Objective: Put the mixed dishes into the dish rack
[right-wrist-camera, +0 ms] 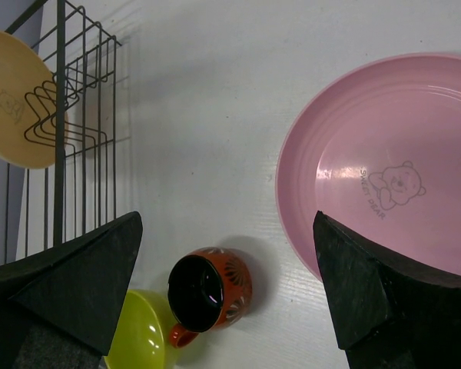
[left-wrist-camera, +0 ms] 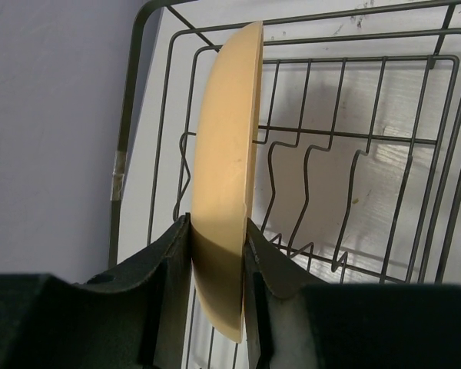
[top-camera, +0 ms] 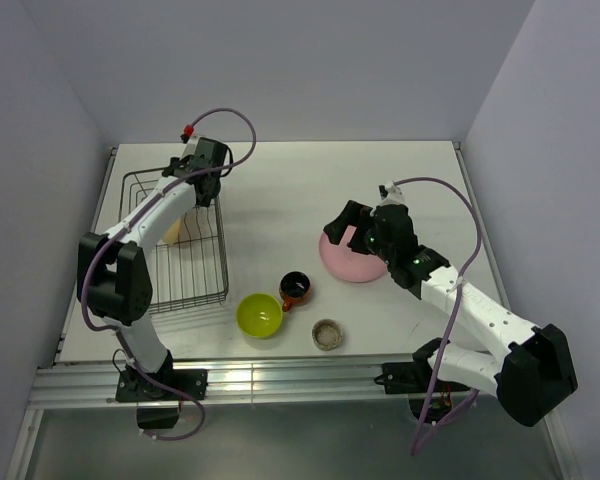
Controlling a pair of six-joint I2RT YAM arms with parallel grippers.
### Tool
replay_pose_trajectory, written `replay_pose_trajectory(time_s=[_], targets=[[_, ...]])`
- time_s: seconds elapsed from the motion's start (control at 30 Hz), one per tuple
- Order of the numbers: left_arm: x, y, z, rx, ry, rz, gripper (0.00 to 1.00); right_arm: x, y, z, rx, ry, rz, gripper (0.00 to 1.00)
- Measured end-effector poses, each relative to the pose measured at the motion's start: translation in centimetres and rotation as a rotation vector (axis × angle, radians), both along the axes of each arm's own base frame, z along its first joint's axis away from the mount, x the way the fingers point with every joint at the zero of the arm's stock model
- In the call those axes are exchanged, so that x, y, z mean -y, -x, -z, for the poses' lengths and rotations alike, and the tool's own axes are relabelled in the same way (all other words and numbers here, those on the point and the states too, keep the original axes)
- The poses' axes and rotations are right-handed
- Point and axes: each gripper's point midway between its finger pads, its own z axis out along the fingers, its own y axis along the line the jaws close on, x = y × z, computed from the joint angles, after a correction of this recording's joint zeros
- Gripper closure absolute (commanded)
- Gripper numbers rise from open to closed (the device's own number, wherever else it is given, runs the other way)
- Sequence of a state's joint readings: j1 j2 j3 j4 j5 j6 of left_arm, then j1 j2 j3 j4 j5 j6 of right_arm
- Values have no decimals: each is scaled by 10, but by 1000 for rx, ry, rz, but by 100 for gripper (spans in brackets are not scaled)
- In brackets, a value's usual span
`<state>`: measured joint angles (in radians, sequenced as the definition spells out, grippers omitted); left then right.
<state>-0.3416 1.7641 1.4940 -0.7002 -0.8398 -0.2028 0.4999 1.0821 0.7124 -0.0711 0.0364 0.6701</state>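
Observation:
The yellow-orange plate stands on edge inside the black wire dish rack, among its prongs. My left gripper is shut on the plate's upper rim, one finger pressed to each face. From above, the rack lies at the left with the plate upright in it. The pink plate lies flat at the right, and my right gripper hovers open over its left edge. In the right wrist view the red-orange mug and the lime-green bowl lie below the open fingers.
A small grey-beige cup stands near the table's front edge, right of the bowl and below the mug. The rack sits against the table's left edge. Walls close in on three sides.

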Motion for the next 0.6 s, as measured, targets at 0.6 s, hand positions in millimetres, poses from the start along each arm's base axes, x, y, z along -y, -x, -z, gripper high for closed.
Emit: replay_pose_trajectory(time_s=[0.6], targets=[[-6, 12, -26, -8, 1, -31, 100, -10, -2, 12, -49, 3, -44, 0]])
